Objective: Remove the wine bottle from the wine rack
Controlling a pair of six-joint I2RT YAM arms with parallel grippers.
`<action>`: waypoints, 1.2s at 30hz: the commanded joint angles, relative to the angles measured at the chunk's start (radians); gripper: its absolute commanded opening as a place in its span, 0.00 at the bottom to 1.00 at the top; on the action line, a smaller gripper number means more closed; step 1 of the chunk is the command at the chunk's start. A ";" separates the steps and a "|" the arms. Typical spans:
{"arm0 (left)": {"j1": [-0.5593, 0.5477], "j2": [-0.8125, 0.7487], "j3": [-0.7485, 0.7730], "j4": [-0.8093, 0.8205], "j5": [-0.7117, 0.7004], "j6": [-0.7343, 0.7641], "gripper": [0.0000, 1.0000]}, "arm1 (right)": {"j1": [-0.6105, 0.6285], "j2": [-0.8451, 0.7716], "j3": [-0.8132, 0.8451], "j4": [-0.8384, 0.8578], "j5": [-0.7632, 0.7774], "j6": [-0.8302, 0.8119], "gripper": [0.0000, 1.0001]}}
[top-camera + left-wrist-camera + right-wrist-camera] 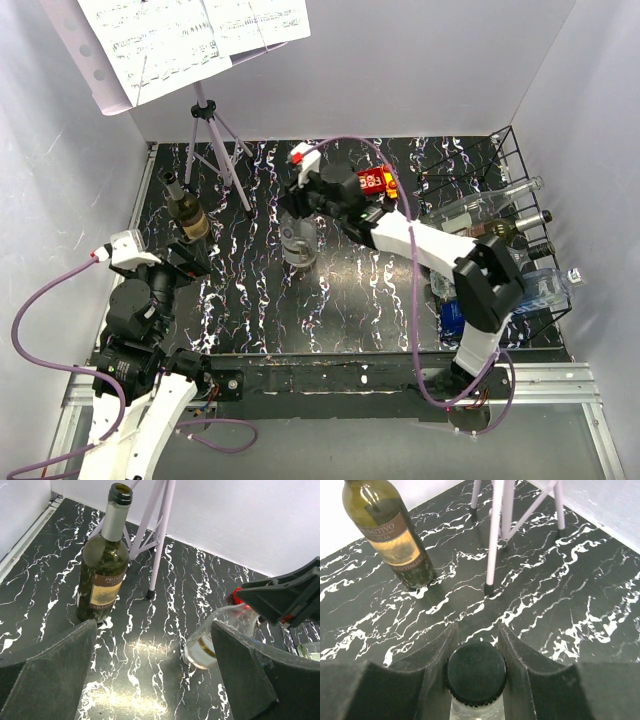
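Observation:
The black wire wine rack (pixel 505 165) stands at the right edge with several bottles lying on it (pixel 500 205). My right gripper (pixel 300 200) is away from the rack, over the table's middle. It is shut on the black cap (pixel 476 672) of a clear glass bottle (pixel 298 245). That bottle leans in the left wrist view (pixel 207 642), its base at or just above the table. A green wine bottle (pixel 187 215) stands upright at the left and also shows in the right wrist view (pixel 390 535). My left gripper (pixel 192 258) is open and empty just in front of it (pixel 102 575).
A music stand's tripod legs (pixel 225 150) stand at the back left, with sheet music above. A red object (pixel 375 183) lies behind the right arm. A blue object (pixel 452 315) and a clear bottle (pixel 550 285) lie at the front right by the rack.

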 commanded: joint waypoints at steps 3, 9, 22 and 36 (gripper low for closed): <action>-0.001 -0.005 0.028 -0.036 -0.080 -0.015 0.98 | 0.083 0.077 0.255 0.223 0.036 -0.060 0.01; -0.003 -0.008 0.029 -0.039 -0.083 -0.018 0.98 | 0.145 0.212 0.284 0.453 0.021 -0.181 0.01; -0.003 -0.016 0.031 -0.042 -0.087 -0.023 0.98 | 0.165 0.408 0.577 0.331 0.038 -0.154 0.01; -0.003 -0.014 0.028 -0.039 -0.080 -0.023 0.98 | 0.168 0.390 0.542 0.365 0.078 -0.152 0.56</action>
